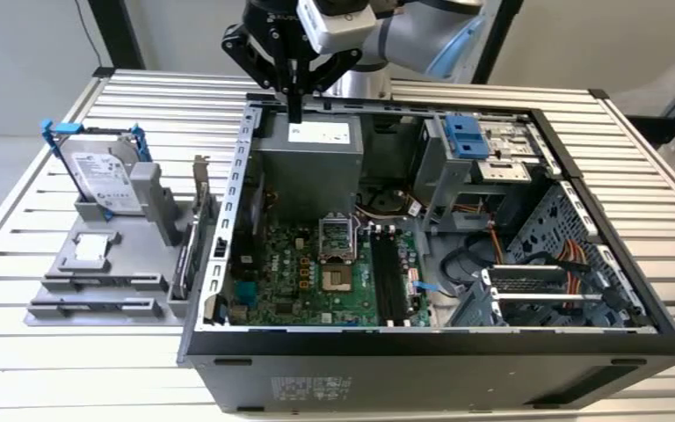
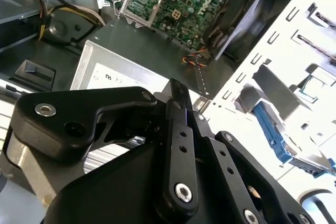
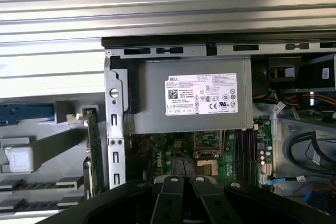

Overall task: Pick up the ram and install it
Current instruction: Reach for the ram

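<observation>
My gripper (image 1: 296, 114) hangs over the back edge of the open computer case (image 1: 226, 211), just above the grey power supply (image 1: 314, 171). Its black fingers (image 2: 175, 103) are pressed together with nothing between them. In the first wrist view the gripper (image 3: 184, 182) points down at the power supply (image 3: 191, 95) and the green motherboard (image 3: 178, 156). The dark memory slots (image 1: 388, 281) run along the motherboard beside the processor socket (image 1: 335, 237). The ram is hidden or out of view.
On the exterior view's left, a grey fixture (image 1: 91, 281) on the slotted table carries a hard drive with blue handles (image 1: 97, 171). A card with a metal bracket (image 1: 197, 220) stands on edge beside the case. Cables and a drive cage (image 1: 478, 154) occupy the case's right side.
</observation>
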Controlling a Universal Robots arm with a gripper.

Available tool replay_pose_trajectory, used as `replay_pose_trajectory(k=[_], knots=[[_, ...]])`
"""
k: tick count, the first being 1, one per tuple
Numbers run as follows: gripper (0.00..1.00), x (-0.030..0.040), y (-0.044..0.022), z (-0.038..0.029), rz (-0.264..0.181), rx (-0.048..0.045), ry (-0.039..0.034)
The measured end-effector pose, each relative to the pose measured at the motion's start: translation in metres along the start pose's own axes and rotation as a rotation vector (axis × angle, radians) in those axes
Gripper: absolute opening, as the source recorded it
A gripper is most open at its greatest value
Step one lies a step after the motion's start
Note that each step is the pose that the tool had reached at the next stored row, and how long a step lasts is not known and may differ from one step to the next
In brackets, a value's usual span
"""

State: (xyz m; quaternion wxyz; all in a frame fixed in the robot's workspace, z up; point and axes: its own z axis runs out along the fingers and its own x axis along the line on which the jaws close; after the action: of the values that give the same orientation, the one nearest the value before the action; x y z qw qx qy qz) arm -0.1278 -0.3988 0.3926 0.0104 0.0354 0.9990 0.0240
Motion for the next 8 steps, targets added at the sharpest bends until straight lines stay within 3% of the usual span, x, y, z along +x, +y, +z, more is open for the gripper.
replay_pose_trajectory(k=[8], knots=[[0.00,0.0057,-0.0004,-0.0002,0.000,0.0000,0.0000]])
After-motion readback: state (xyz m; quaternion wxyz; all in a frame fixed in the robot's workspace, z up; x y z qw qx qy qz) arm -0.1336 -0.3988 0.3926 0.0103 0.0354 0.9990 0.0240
